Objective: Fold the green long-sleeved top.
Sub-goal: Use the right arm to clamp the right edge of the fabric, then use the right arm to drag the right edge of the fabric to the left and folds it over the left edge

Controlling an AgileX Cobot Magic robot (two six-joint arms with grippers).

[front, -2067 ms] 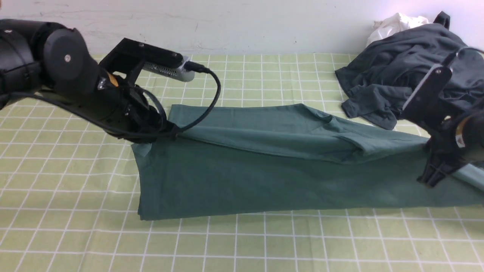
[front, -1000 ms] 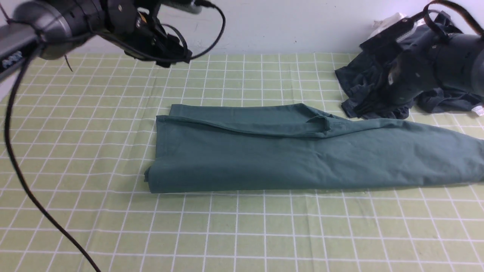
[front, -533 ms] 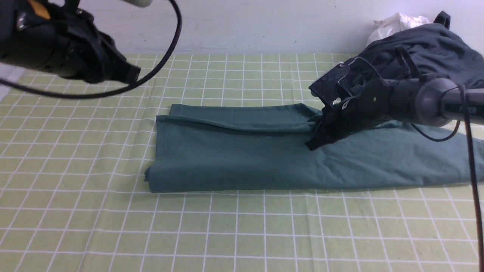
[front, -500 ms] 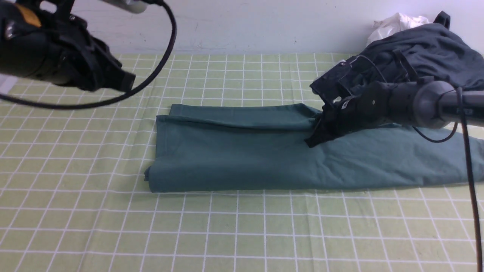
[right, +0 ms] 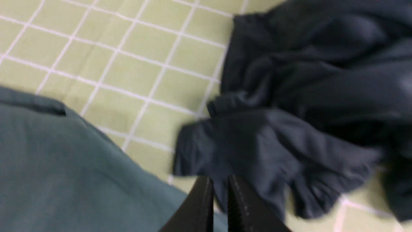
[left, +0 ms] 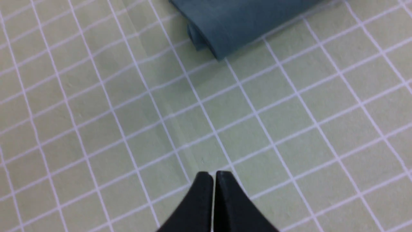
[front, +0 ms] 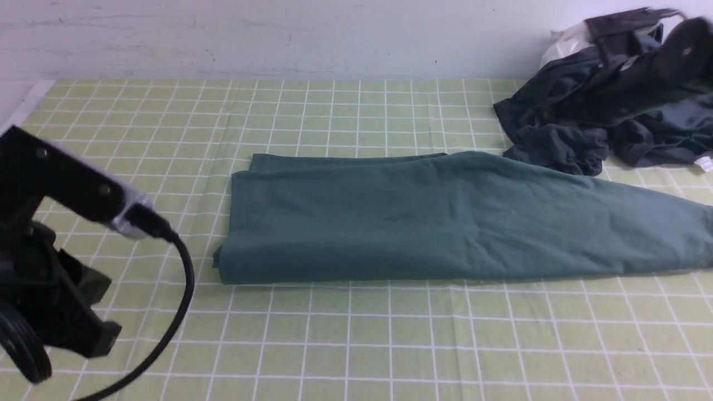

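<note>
L arm [front: 50,278] sat near-left of table [front: 390,345]; left gripper [left: 213,176] tips pressed together, empty. R arm [front: 663,50] hung over dark garment [front: 557,145]; right gripper [right: 220,190] barely parted, empty; green long-sleeved top [front: 445,217] lay folded mid-table.

There go both arms: the left gripper [left: 214,176] has moved from the far left to above the near-left tablecloth [left: 96,129], the right gripper [right: 220,184] has pulled back from mid-shirt to the dark garment [front: 562,145], and the green long-sleeved top [front: 423,217] has lost its sleeve ridge and lies smooth.
</note>
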